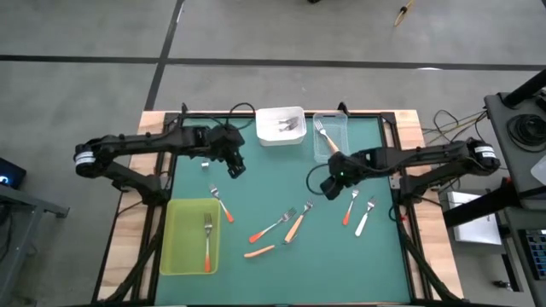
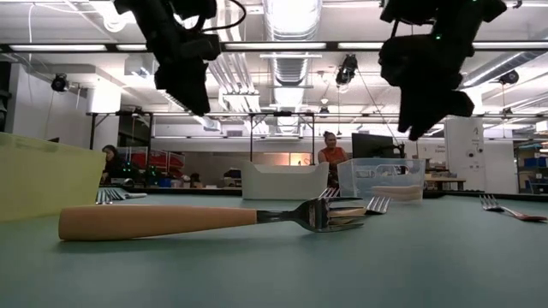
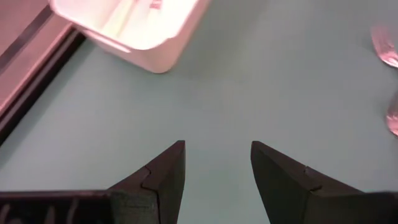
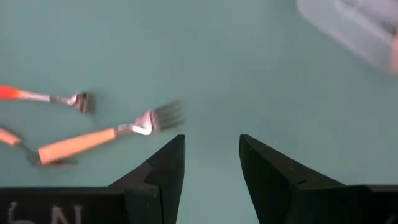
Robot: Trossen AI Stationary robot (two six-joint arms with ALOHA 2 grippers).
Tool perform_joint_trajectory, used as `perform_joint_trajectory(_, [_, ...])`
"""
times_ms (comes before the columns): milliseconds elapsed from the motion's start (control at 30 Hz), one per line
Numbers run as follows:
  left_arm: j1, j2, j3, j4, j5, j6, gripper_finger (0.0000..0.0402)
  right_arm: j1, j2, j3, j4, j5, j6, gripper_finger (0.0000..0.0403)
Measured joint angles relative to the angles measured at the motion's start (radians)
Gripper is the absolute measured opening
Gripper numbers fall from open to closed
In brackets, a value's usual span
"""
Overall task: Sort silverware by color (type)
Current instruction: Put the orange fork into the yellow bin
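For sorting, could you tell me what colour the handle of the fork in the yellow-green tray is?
Red-orange handle, best seen in the high view.

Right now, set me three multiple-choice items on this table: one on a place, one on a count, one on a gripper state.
1. Where does the yellow-green tray lie?
A. near left corner
B. far right corner
C. table centre

2. How many forks lie in the yellow-green tray?
A. none
B. one
C. four

3. How does the right gripper stand?
A. shut on a fork
B. open and empty
C. shut on the clear tray

Key: 1 A, the high view shows it near-left. 2 B, one red-orange fork lies inside. 3 B, its wrist view shows parted fingers over bare mat.
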Motion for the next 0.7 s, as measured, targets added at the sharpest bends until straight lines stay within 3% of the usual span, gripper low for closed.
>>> perform_joint_trajectory(167, [-0.097,0.0,-0.001,0.036,0.0,-0.013,0.0164,0.083,0.0,0.0,-0.047,0.0,0.061,0.0144])
perform_joint_trajectory(500, [-0.292,0.0,-0.002,0.168,0.0,-0.099,0.0164,0.247,0.0,0.0,-0.066,0.062,-0.024,0.0144])
perform_joint_trajectory(700, [-0.37,0.0,-0.002,0.217,-0.003,-0.158,0.0164,0.319,0.0,0.0,-0.067,0.088,0.074,0.0144])
